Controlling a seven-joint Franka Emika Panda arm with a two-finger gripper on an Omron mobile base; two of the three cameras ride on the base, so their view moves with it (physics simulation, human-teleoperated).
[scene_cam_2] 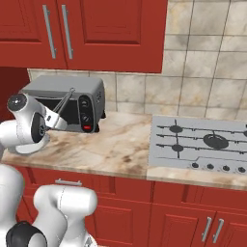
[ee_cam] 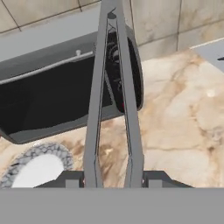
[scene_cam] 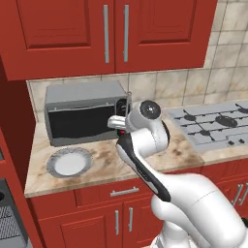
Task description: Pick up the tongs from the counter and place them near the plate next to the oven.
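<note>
Already the tongs [ee_cam: 113, 96] are off the counter [scene_cam: 106, 162], pinched between the gripper's [ee_cam: 113, 178] jaws at mid-frame, before the oven [scene_cam: 80, 114]. Remaining, I judge: lowering them beside the plate [scene_cam: 69, 162] at lower left.

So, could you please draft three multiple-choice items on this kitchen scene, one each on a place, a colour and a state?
1. Where is the plate?
A. on the stovetop
B. on the counter in front of the oven
C. on top of the oven

2. What colour are the cabinets?
A. white
B. blue
C. red

3. What state are the tongs in?
A. clamped in the gripper, off the counter
B. lying on the plate
C. lying on the stovetop

Answers: 1 B, the left base view shows it there; 2 C, their doors are red; 3 A, the hand view shows both fingers against the tongs' arms.
</note>
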